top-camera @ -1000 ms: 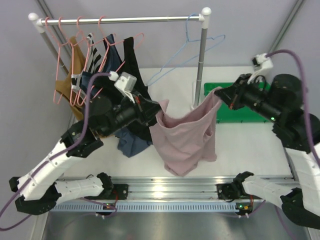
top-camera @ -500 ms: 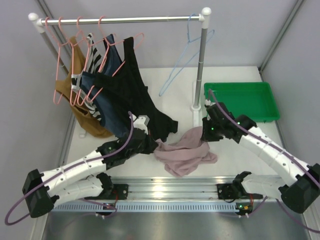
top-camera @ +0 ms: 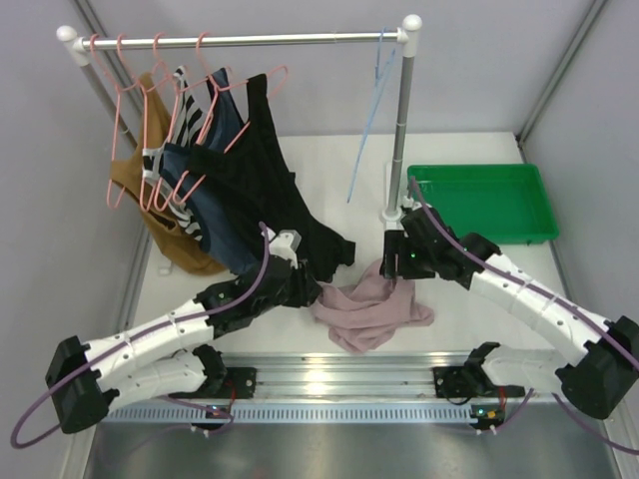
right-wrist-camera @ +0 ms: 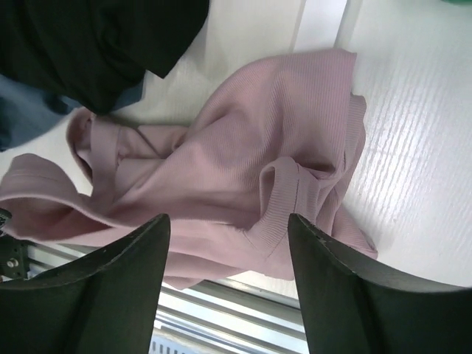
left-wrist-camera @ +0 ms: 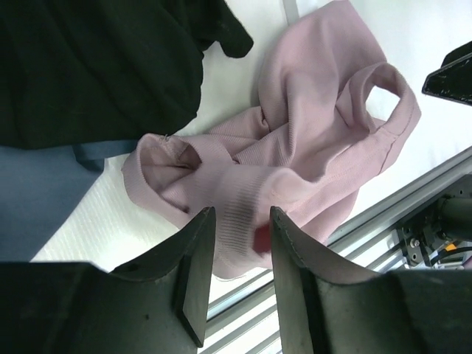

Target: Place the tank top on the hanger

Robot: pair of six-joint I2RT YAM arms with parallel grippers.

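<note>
The dusty pink tank top [top-camera: 371, 311] lies crumpled on the white table, near its front edge. My left gripper [top-camera: 312, 289] is low at the top's left end, and in the left wrist view it [left-wrist-camera: 242, 240] stands open just above the tank top [left-wrist-camera: 310, 140], gripping nothing. My right gripper [top-camera: 392, 269] hovers over the top's far right part. It [right-wrist-camera: 228, 254] is open wide over the tank top [right-wrist-camera: 243, 147]. The light-blue wire hanger [top-camera: 371, 110] hangs empty from the right end of the rail, seen almost edge-on.
Pink wire hangers [top-camera: 150, 70] carry a black top [top-camera: 265, 170], a navy top [top-camera: 205, 200] and other clothes on the rail's left half. The rack's right pole [top-camera: 402, 130] and a green tray [top-camera: 479, 172] stand behind my right arm. An aluminium rail [top-camera: 329, 381] runs along the front edge.
A second ago both grippers held the tank top stretched in the air. They came down to the table and opened, leaving the top in a heap. The blue hanger swung to edge-on.
</note>
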